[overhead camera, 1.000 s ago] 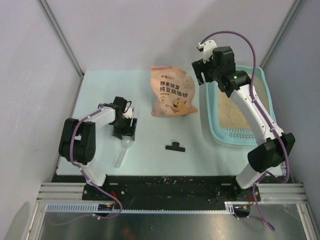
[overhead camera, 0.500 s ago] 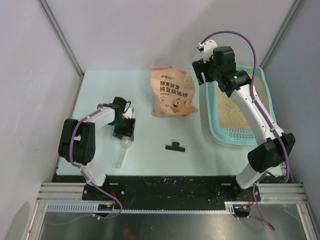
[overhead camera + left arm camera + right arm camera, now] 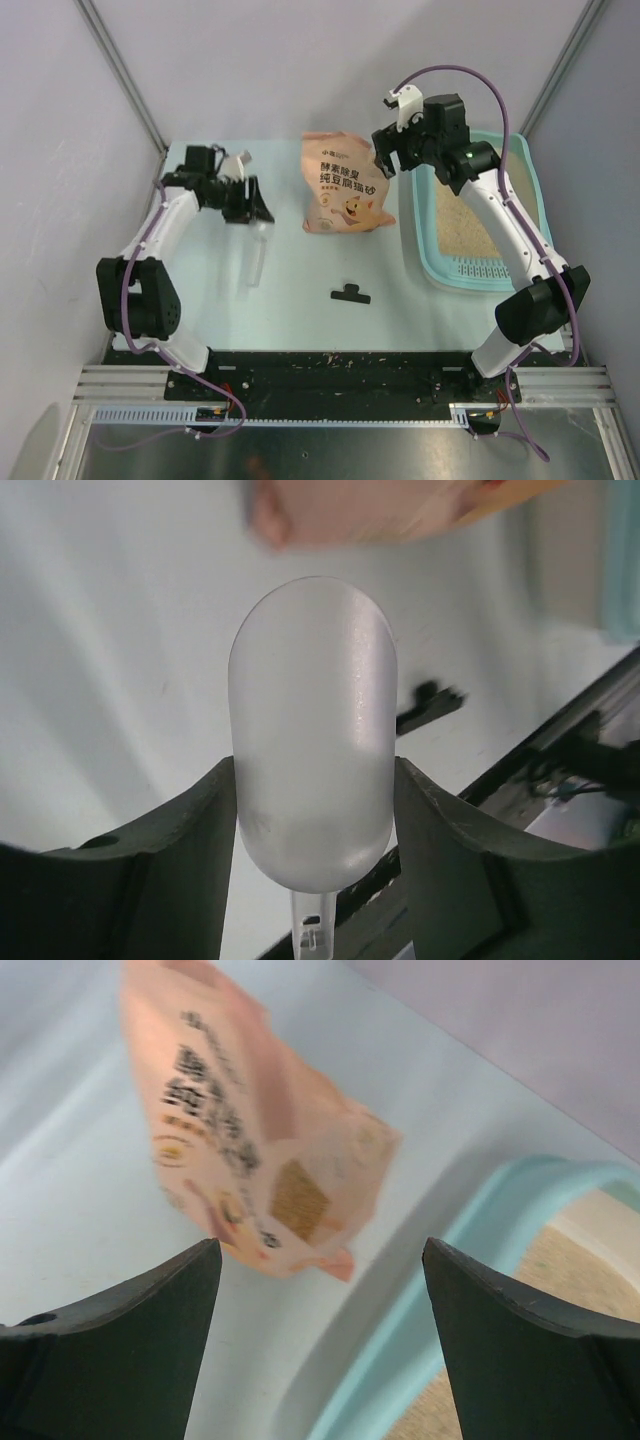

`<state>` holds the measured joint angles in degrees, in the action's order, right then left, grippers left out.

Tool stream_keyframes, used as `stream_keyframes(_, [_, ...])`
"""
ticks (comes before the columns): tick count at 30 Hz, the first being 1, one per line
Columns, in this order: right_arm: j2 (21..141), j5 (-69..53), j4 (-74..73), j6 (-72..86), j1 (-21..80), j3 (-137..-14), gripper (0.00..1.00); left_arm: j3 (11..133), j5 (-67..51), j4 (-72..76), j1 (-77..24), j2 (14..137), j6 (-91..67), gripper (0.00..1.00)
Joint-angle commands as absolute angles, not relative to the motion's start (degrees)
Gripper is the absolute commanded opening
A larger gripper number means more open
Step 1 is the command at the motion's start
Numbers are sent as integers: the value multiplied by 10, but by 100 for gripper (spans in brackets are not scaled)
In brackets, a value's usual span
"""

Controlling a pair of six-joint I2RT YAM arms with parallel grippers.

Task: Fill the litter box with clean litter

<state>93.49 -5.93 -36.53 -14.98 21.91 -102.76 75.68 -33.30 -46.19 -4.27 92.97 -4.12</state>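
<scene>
The left pincer is pressed against both sides of the clear scoop, which appears lifted off the tabletop. The right pincer is spread and empty, hung between the top of the peach bag and the far corner of the litter box. Clean litter is seen covering the box floor. Topping-up is judged to be in hand. Next, the bag must be steadied and the scoop carried across to it.

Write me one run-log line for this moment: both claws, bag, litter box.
left claw: shut on clear scoop | right claw: open, empty, near litter bag | litter box: holds beige litter
</scene>
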Motion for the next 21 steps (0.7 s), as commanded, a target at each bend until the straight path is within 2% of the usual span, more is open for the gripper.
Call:
stream_keyframes(1, [917, -238, -314, -89, 225, -1023, 87, 893, -493, -440, -33, 913, -65, 0])
stream_keyframes(2, [918, -276, -303, -75, 226, -1023, 88, 910, -502, -434, -33, 915, -80, 0])
stream_keyframes(7, [948, -311, -238, -26, 270, -1034, 89, 977, -603, -354, -29, 916, -165, 0])
stream_keyframes(11, [998, -457, -196, 20, 272, -1055, 89, 985, -665, -198, -29, 918, -279, 0])
stream_keyframes(14, [1021, -524, -182, 28, 273, -1075, 90, 1006, -696, -137, -30, 927, -318, 0])
stream_keyframes(18, [1070, -572, -181, 44, 272, -1108, 90, 1038, -716, -113, -30, 941, -337, 0])
stream_keyframes(21, [1100, -655, -145, 91, 265, -1130, 90, 1049, -730, -95, -31, 944, -345, 0])
